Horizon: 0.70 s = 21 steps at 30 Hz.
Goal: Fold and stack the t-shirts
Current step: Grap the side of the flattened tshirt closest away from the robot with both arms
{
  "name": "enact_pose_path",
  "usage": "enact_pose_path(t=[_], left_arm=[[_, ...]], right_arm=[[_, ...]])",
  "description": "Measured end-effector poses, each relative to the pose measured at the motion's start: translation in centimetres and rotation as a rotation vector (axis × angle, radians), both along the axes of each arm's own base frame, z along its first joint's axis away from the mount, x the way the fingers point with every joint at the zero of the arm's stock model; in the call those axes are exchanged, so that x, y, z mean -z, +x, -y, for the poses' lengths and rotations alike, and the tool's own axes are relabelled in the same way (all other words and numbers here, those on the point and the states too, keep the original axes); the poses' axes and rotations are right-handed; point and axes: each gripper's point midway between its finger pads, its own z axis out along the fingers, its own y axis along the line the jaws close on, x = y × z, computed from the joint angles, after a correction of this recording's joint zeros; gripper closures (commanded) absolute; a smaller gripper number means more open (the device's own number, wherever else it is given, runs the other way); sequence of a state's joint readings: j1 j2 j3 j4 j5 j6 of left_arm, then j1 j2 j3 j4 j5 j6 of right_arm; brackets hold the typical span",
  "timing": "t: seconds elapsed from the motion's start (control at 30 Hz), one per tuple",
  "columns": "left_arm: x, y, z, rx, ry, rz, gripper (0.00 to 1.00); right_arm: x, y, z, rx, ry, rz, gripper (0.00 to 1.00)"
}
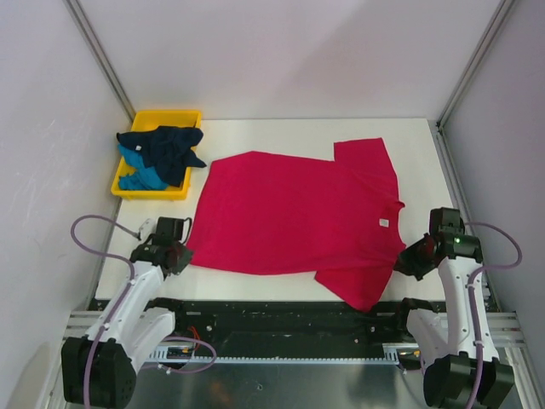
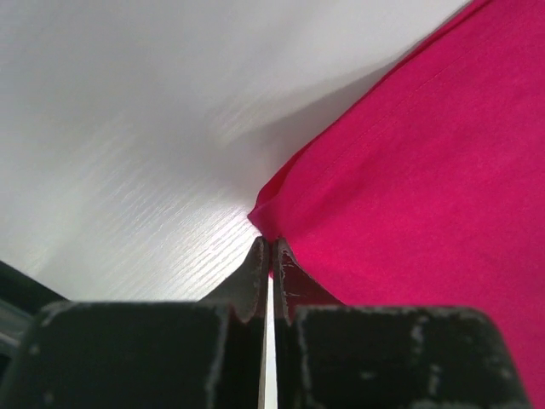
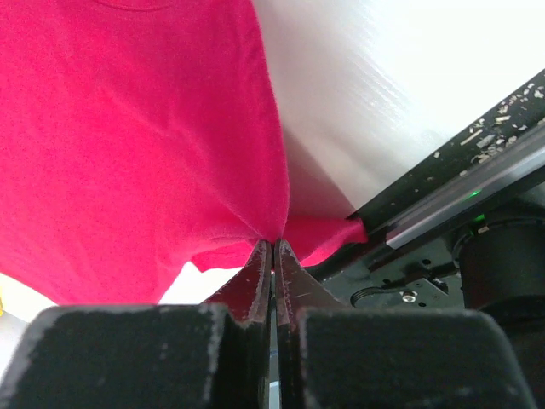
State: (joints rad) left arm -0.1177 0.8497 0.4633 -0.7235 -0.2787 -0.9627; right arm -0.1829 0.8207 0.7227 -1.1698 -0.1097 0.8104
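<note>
Three t-shirts show from above: the crimson-pink t-shirt (image 1: 289, 213) lies spread flat across the white counter (image 1: 281, 132), collar to the right and hem to the left. Its near sleeve spills a little over the counter's front edge. The navy t-shirt (image 1: 166, 146) lies crumpled on top of the teal t-shirt (image 1: 138, 175) in the yellow tray (image 1: 174, 114) at the far left corner. A small white label (image 1: 384, 223) sits by the collar; any writing on it is too small to read. The left tool (image 1: 183, 254) meets the hem's near corner and the right tool (image 1: 400, 260) the cloth below the collar, though this view does not show how their fingers stand. The left wrist view does: the fingers are pressed together, pinching the stitched hem corner, which rises off the counter into a peak. In the right wrist view the fingers are likewise pinched on a gathered edge, probably near the shoulder, beside a black rail (image 3: 443, 200) carrying a green light.
</note>
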Motion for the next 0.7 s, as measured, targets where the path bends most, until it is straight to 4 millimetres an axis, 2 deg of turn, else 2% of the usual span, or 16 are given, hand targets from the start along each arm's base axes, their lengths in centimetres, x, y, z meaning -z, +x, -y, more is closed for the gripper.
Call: enact_pose_path(t=[0.2,0.3,0.47,0.6,0.7], left_arm=[[-1.6,0.0,-0.7,-0.042,0.023,0.021,1.00],[-1.7,-0.2,-1.0,-0.063,0.034,0.014,1.00],[-0.6,-0.7,-0.7,-0.049,0.056,-0.074,1.00],[-1.3,0.7,0.4,0.022,0.081,-0.095,1.00],[-2.2,2.7,1.1,0.065,0.091,-0.081,1.00]], right_arm=[[-1.8,1.0,-0.9,-0.041,0.001,0.057,1.00],[-1.6,0.7,-1.8,-0.076,-0.005,0.032,1.00],[-0.7,0.4,-3.0,-0.124,-0.048,-0.018,1.00],[0.0,0.9,-2.1,-0.097,-0.100,-0.052,1.00],[0.7,1.9,-1.1,-0.058,-0.124,-0.071,1.00]])
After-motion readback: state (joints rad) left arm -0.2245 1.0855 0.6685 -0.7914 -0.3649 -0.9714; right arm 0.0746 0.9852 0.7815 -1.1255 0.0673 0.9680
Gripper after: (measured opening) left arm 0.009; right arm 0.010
